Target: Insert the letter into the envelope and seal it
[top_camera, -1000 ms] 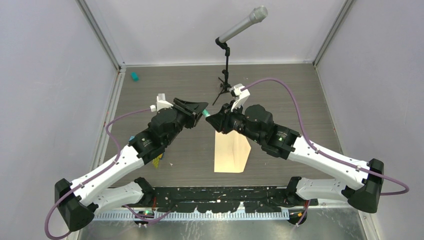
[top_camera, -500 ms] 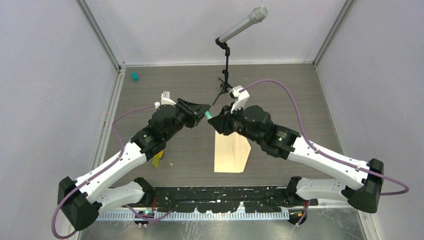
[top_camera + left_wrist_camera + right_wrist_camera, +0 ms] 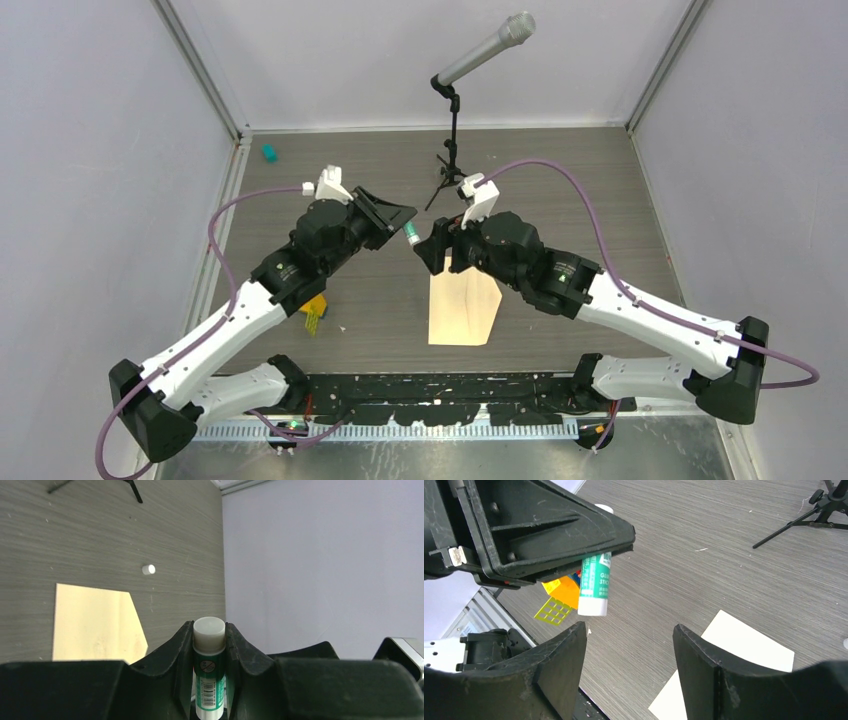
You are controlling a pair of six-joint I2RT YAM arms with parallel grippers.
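The tan envelope (image 3: 463,305) lies flat on the table with its pointed flap open toward the right; it also shows as a pale sheet in the left wrist view (image 3: 95,625) and the right wrist view (image 3: 744,650). No separate letter is visible. My left gripper (image 3: 209,630) is shut on a green-and-white glue stick (image 3: 209,670), held above the table left of the envelope (image 3: 411,234). My right gripper (image 3: 630,630) is open and empty, facing the stick's white end (image 3: 594,582) with a small gap.
A microphone on a tripod stand (image 3: 455,150) is at the back centre. A small white cylinder (image 3: 148,569) lies on the table beyond the envelope. Yellow and orange plastic pieces (image 3: 314,312) lie under the left arm. A teal object (image 3: 268,152) sits at the far left.
My right gripper has opened and drawn slightly back from the glue stick's end. The left gripper, holding the stick, has turned a little in place.
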